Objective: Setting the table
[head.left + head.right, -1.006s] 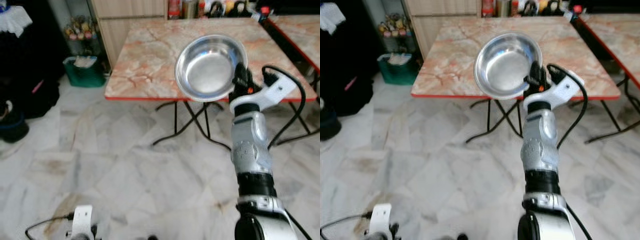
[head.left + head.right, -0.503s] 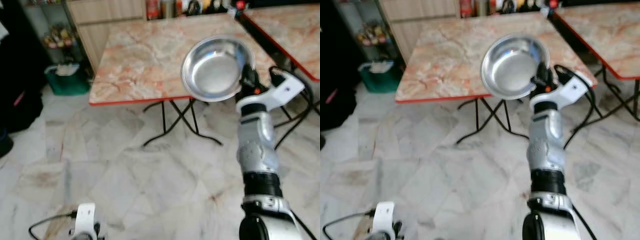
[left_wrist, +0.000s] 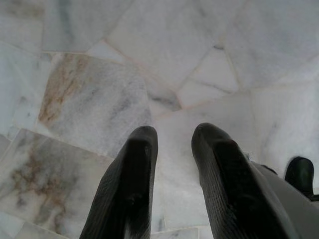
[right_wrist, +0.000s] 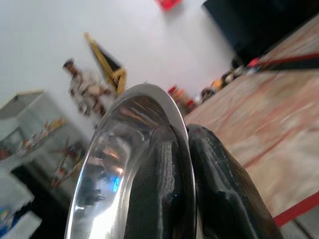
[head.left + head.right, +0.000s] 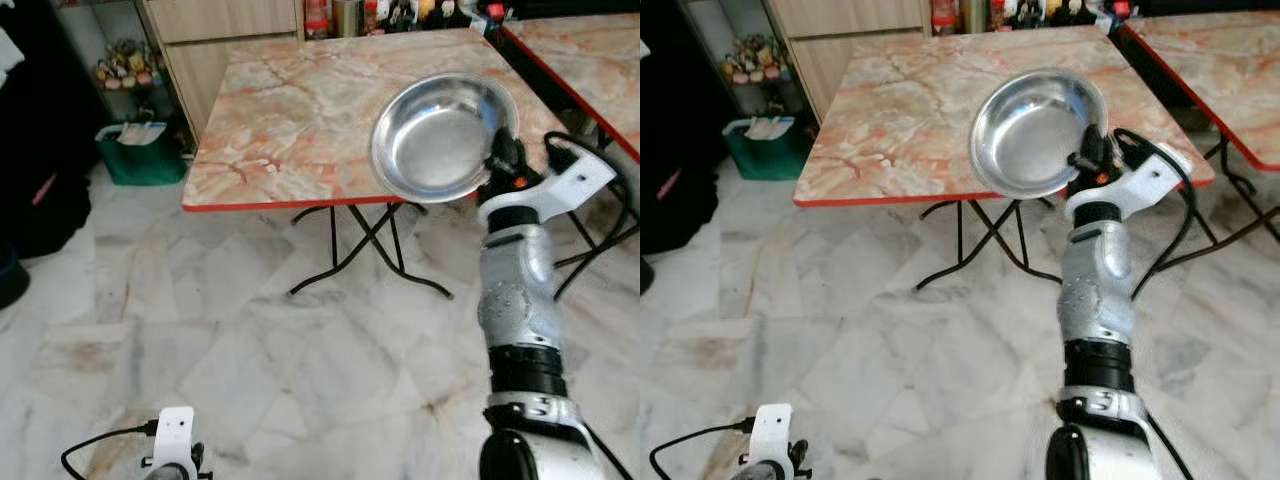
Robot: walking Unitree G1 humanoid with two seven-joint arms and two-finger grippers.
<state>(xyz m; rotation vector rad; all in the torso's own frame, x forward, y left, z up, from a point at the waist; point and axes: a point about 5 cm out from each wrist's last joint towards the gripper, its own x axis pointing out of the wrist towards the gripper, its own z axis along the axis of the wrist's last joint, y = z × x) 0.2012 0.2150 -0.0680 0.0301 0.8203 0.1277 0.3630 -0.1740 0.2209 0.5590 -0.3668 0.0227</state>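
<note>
Pinching the steel bowl (image 5: 440,135) rim, right tool (image 4: 184,149) hides its own fingertips.

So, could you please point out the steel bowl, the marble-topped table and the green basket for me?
steel bowl (image 5: 440,140), left eye view, inner bottom of the bowl.
marble-topped table (image 5: 290,110), left eye view, bare middle of its top.
green basket (image 5: 140,160), left eye view, its front wall.

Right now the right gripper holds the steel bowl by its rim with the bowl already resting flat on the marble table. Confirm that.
Not quite. The right gripper does pinch the steel bowl by its rim, but the bowl is not resting on the marble table: it is held up in the air, tilted toward the camera, in front of the table's near edge. The left eye view shows this.
</note>
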